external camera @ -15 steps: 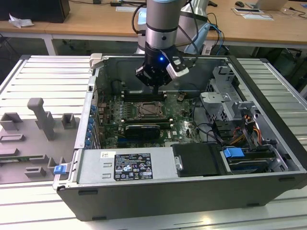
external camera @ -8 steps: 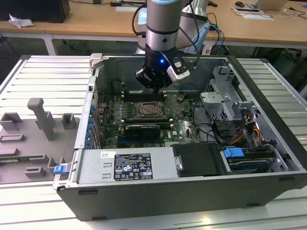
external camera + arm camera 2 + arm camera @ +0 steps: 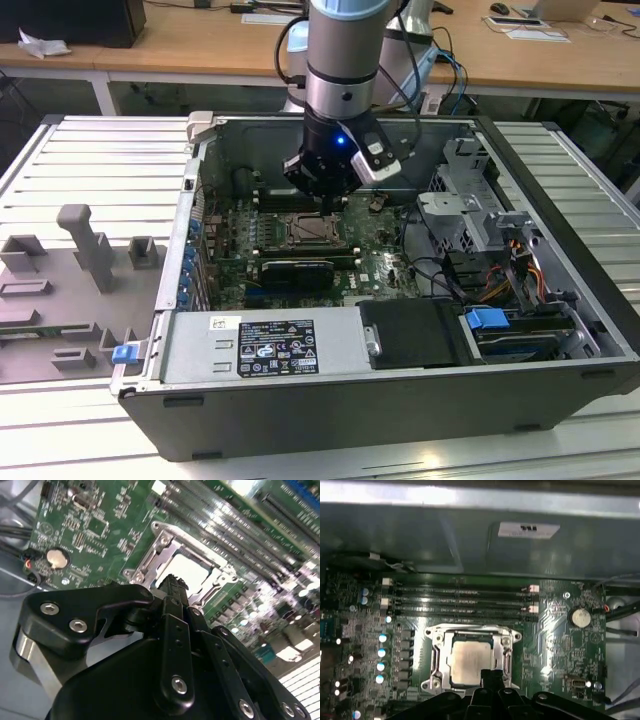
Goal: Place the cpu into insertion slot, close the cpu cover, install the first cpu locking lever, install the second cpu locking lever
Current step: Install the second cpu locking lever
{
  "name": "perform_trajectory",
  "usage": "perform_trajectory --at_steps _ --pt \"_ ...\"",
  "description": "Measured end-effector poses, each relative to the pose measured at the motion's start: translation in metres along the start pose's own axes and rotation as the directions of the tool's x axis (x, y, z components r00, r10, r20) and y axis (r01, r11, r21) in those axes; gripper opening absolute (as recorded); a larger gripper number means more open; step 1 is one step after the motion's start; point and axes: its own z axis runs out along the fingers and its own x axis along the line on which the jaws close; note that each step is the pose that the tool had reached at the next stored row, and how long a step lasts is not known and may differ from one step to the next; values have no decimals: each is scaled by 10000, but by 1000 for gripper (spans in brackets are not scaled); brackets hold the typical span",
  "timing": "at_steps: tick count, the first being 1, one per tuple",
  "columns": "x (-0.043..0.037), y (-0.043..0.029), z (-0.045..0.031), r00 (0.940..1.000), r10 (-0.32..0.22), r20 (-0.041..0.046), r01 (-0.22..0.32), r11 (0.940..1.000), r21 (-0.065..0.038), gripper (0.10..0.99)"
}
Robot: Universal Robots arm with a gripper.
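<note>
First wrist view shows the chip (image 3: pixel 470 663) seated in its socket (image 3: pixel 436 652), cover (image 3: pixel 470 630) down around it. Fingers pressed together and empty, the gripper (image 3: pixel 491 676) hovers just above. I judge a locking lever needs engaging.

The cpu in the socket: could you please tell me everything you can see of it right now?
The cpu is a flat square chip with a dull silver-grey metal top that catches the light. It lies level in the insertion slot on the green board, framed by the silver cpu cover around its edges. In both wrist views the gripper hangs just over the chip's near edge and hides a small part of it; whether it touches the chip cannot be told.
</note>
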Motion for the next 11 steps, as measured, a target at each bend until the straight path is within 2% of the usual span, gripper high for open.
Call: perform_trajectory --at_steps 1,2,4,5,7,11 --pt "1 -17 1 10000 1 -18 -1 10000 -13 106" --pt "2 -45 8 10000 4 -41 -4 10000 -91 106" --pt "4 -101 20 10000 -1 -35 0 9995 -307 106" --pt "9 -154 25 10000 -4 -32 2 9992 -396 106" --pt "13 -231 24 10000 -30 -32 29 9989 -458 106" --pt "34 -319 25 9998 -175 -40 173 9986 -507 106"
